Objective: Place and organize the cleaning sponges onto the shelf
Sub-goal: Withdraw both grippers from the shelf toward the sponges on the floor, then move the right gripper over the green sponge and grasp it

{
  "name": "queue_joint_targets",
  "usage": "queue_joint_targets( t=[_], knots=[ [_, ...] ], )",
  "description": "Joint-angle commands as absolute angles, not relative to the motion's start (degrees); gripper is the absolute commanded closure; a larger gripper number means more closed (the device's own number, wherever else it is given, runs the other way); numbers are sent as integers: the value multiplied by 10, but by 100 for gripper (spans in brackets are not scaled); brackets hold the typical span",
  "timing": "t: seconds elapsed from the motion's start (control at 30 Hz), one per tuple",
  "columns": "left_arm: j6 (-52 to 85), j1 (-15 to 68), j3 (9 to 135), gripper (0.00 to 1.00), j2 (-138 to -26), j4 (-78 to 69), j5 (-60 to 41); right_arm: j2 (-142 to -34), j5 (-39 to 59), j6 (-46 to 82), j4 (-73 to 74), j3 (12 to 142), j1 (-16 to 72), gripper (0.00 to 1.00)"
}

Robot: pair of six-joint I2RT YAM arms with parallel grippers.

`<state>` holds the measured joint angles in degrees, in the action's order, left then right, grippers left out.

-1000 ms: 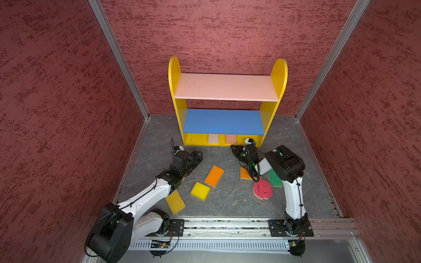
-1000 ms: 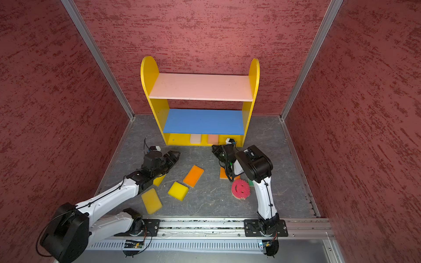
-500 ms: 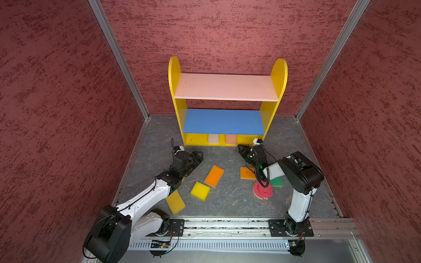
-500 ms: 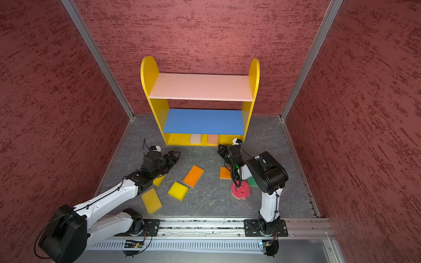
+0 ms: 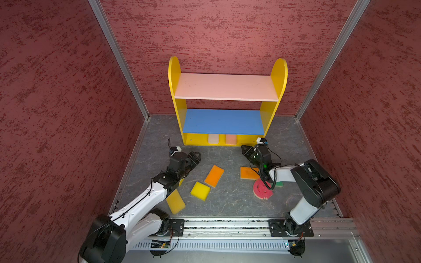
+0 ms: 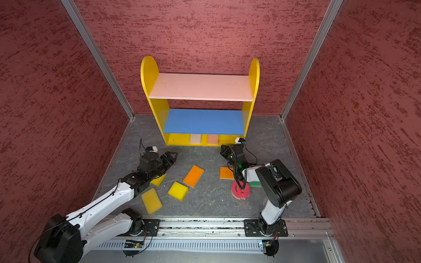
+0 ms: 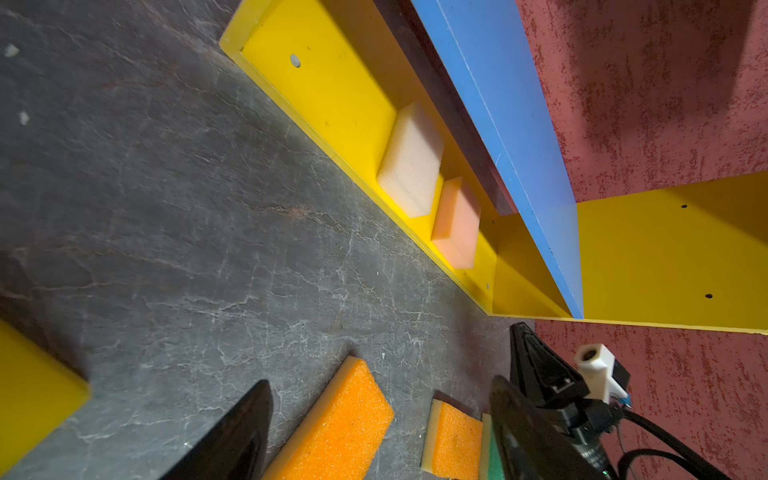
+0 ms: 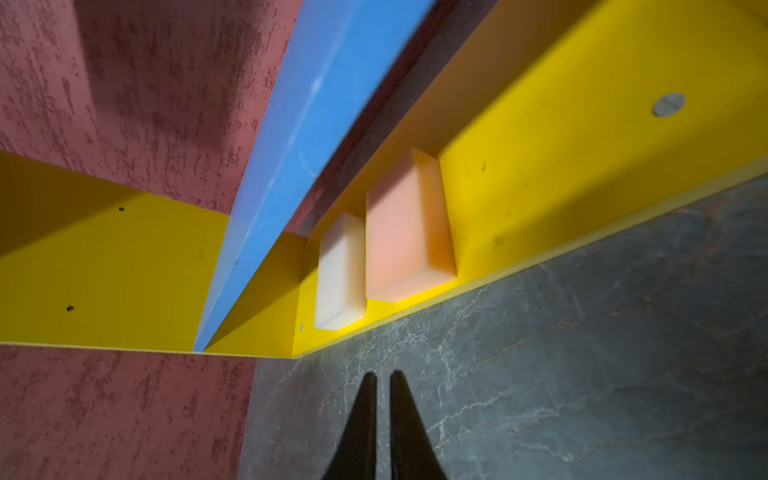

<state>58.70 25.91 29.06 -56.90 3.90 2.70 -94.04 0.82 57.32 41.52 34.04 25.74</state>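
The shelf (image 5: 227,87) stands at the back wall, and its yellow bottom board holds a cream sponge (image 5: 213,139) and a peach sponge (image 5: 231,139) side by side. On the floor lie two orange sponges (image 5: 214,175) (image 5: 249,173), yellow sponges (image 5: 200,190) (image 5: 175,201) with a third (image 6: 158,180) half under my left arm, a round pink one (image 5: 262,189) and a green one (image 5: 279,184). My left gripper (image 5: 197,157) hangs open and empty near the orange sponge (image 7: 332,428). My right gripper (image 8: 382,375) has a narrow gap, holds nothing and points left along the shelf's front.
Red textured walls close in the grey floor (image 5: 227,205) on three sides. A metal rail (image 5: 227,227) carrying both arm bases runs along the front. My right arm's elbow (image 5: 314,182) stands over the floor's right side, to the right of the green sponge.
My right arm's elbow has swung out to the right while its gripper stayed before the shelf's right end, and its jaws have parted slightly. The left arm has barely moved.
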Motion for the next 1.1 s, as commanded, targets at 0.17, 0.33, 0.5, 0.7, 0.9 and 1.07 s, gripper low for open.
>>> queue_joint_targets(
  t=[0.17,0.33,0.5,0.7,0.9,1.07],
  knots=[
    [545,223,312,23,-516,156,49,-807,-57,370,64,392,347,70],
    [532,177,328,18,-475,213,48,-750,-104,357,-38,385,358,61],
    [511,146,337,13,-444,234,54,-698,-137,390,-127,376,353,52],
    [492,134,355,0,-460,217,50,-612,-137,460,-228,332,321,42],
    [483,134,366,1,-511,176,21,-565,-115,492,-267,291,303,35],
    [484,134,357,1,-527,162,6,-557,-141,506,-306,286,271,28]
  ],
)
